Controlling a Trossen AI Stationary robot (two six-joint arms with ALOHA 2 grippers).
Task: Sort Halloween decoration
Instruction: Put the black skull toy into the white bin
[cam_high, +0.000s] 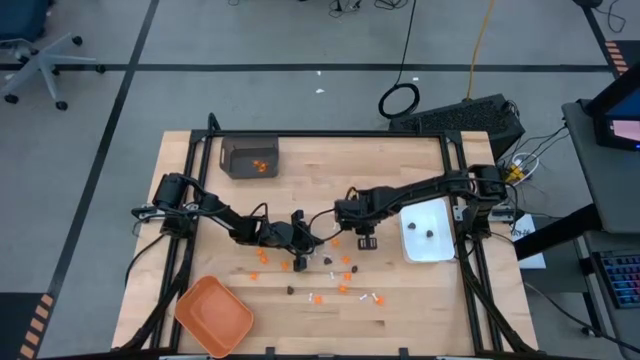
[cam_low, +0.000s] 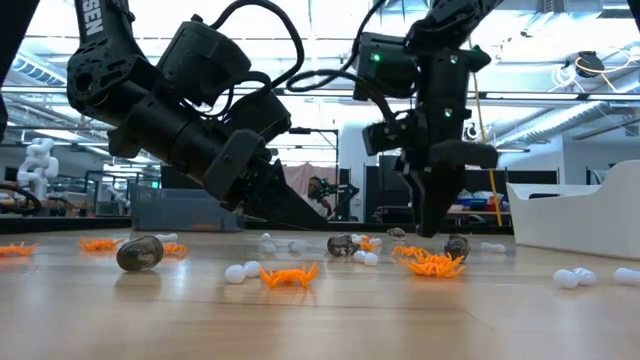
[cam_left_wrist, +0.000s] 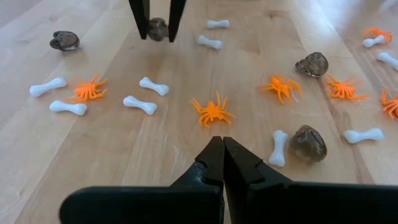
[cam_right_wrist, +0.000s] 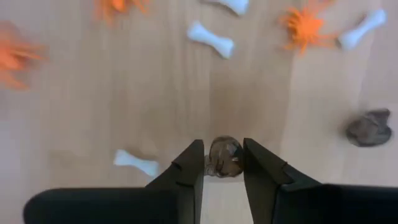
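Observation:
Halloween decoration pieces lie scattered on the wooden table: orange spiders (cam_left_wrist: 212, 112), white bones (cam_left_wrist: 139, 104) and dark brown lumps (cam_left_wrist: 308, 144). My right gripper (cam_right_wrist: 222, 146) points down at the table's middle (cam_high: 366, 242) and is shut on one dark lump (cam_right_wrist: 224, 158). That same lump shows between its fingers in the left wrist view (cam_left_wrist: 157, 28). My left gripper (cam_left_wrist: 222, 146) is shut and empty. It slants low over the table just left of the right one (cam_high: 300, 240), with an orange spider in front of its tips. My right gripper pinches the dark lump by its two opposite sides (cam_right_wrist: 212, 160) between its two fingers. The fingers come from above, pointing down. The lump sits low between the fingertips, close over the wood; I cannot tell whether it is clear of the table.
A grey bin (cam_high: 250, 158) with orange bits stands at the far left. A white dish (cam_high: 420, 250) holding two dark pieces lies right of my right gripper. An orange tray (cam_high: 213, 315) lies at the near left. Loose pieces cover the middle and near part of the table.

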